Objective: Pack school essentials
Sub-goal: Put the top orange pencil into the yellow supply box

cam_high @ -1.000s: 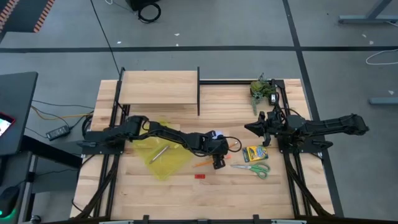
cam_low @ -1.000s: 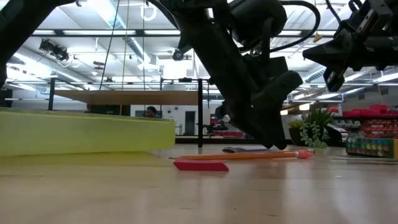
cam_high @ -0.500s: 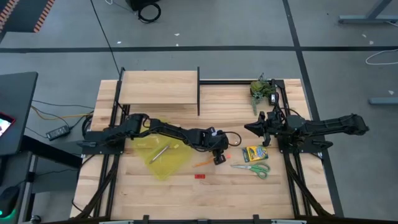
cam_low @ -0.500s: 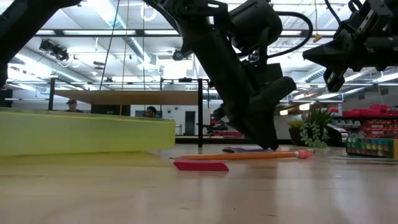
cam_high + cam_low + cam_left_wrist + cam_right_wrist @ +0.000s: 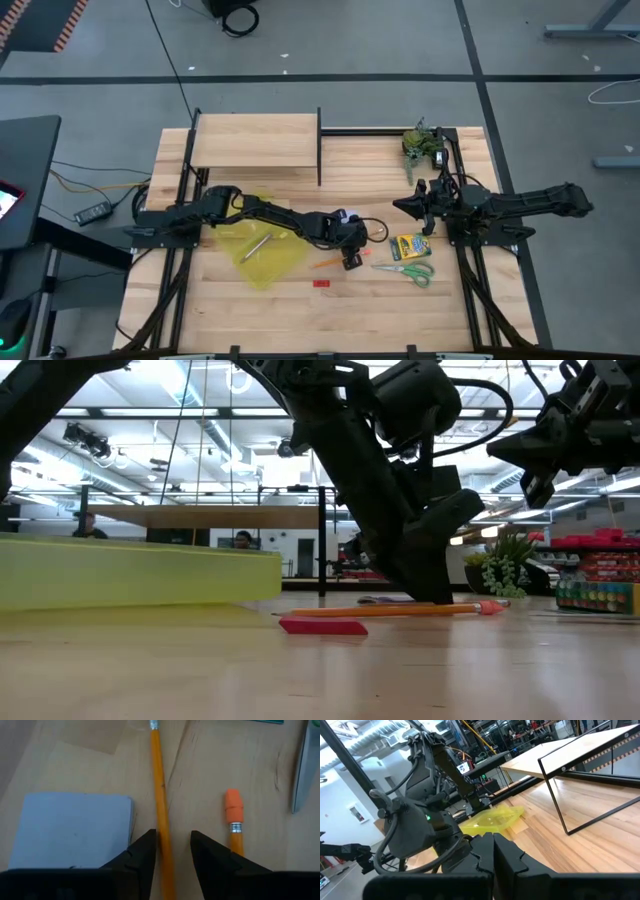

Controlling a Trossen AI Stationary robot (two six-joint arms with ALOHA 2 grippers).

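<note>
An orange pencil (image 5: 159,780) lies flat on the wooden table, seen in the high view (image 5: 325,262) just left of my left gripper (image 5: 350,260). That gripper (image 5: 172,840) is open and slants down over the pencil, one finger on each side of its shaft. A pale blue note pad (image 5: 75,827) lies beside it, and another pencil with an orange eraser tip (image 5: 233,815) on the other side. The red eraser (image 5: 320,283), crayon box (image 5: 407,247) and green-handled scissors (image 5: 405,270) lie nearby. My right gripper (image 5: 400,205) waits shut above the table's right side. My left gripper straddles the orange pencil's shaft (image 5: 162,837), fingers slanting down from the table's left and lying across it. One finger (image 5: 145,852) stands right beside the shaft, the other (image 5: 210,852) apart from it. I cannot tell whether either touches. The pencil lies flat on the table.
A yellow translucent pouch (image 5: 262,248) with a pencil inside lies under the left arm. A raised wooden shelf (image 5: 255,140) stands at the back left, and a small leafy plant (image 5: 422,143) at the back right. Bare wood lies along the near edge.
My left gripper has sunk a little closer to the table over the orange pencil. The pencil and the other things have stayed where they were.
</note>
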